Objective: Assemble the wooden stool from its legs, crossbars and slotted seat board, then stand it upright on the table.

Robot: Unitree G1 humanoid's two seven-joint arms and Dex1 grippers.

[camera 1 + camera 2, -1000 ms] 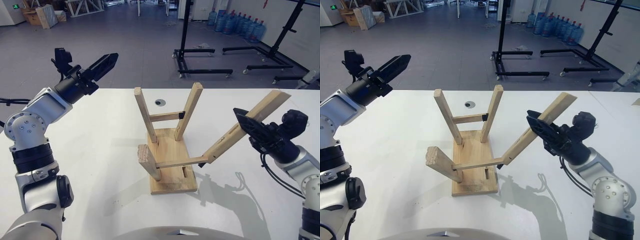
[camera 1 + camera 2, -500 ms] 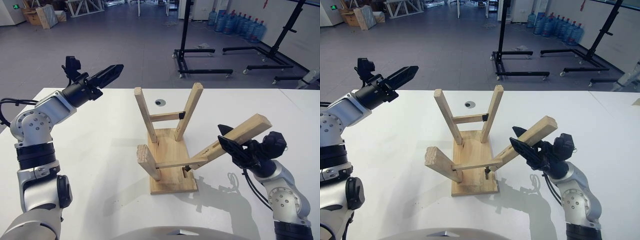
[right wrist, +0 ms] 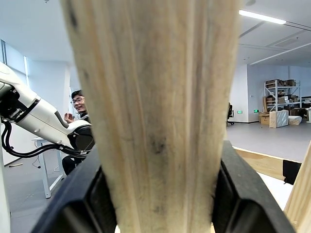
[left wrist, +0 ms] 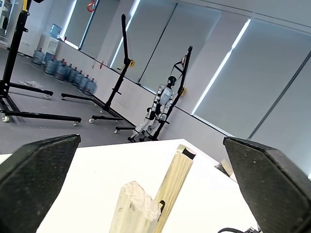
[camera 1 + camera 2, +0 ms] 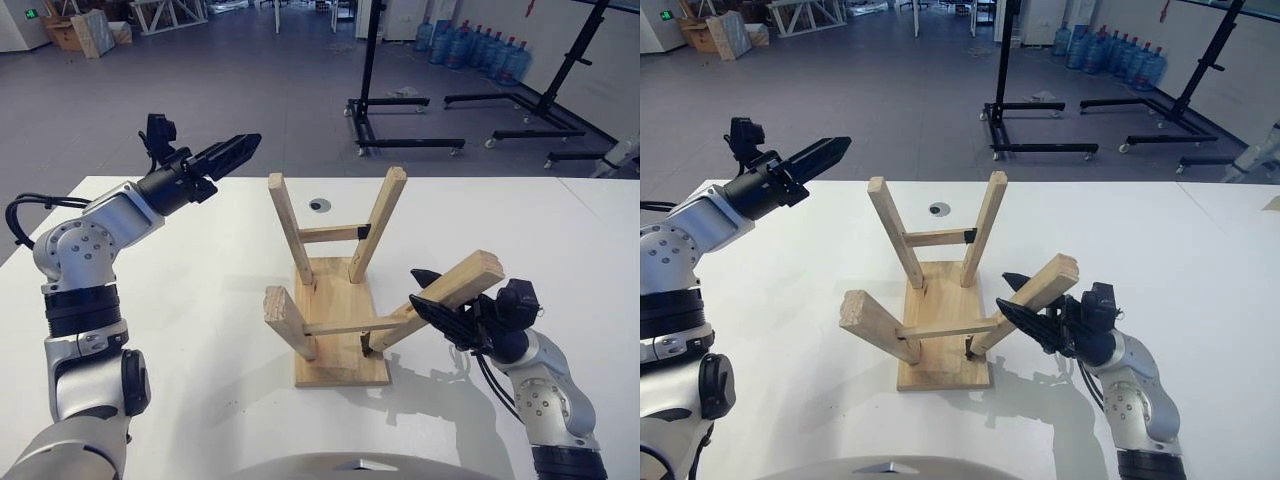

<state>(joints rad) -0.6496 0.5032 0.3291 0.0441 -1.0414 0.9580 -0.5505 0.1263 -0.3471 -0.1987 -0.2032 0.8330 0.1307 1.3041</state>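
Note:
The slotted seat board (image 5: pixel 338 372) lies flat on the white table (image 5: pixel 180 300). Two legs (image 5: pixel 287 228) joined by a crossbar (image 5: pixel 330 234) stand up from its far end. At its near end a second crossbar (image 5: pixel 345 326) links a short tilted leg (image 5: pixel 283 320) to a slanted leg (image 5: pixel 445 297). My right gripper (image 5: pixel 440 312) is shut on that slanted leg (image 3: pixel 155 116), with a finger (image 3: pixel 80 199) on either side. My left gripper (image 5: pixel 232 153) hangs open in the air left of the stool, its fingers (image 4: pixel 39 174) wide apart with nothing between them.
A small round hole (image 5: pixel 319 204) sits in the table behind the stool. Black wheeled stands (image 5: pixel 400 120) and water bottles (image 5: pixel 480 45) are on the floor beyond the far edge. Bare table lies to the left and right of the stool.
My right gripper has come down and in toward the board, tilting the slanted leg more upright and pushing the near leg pair left. My left gripper has swung right toward the stool.

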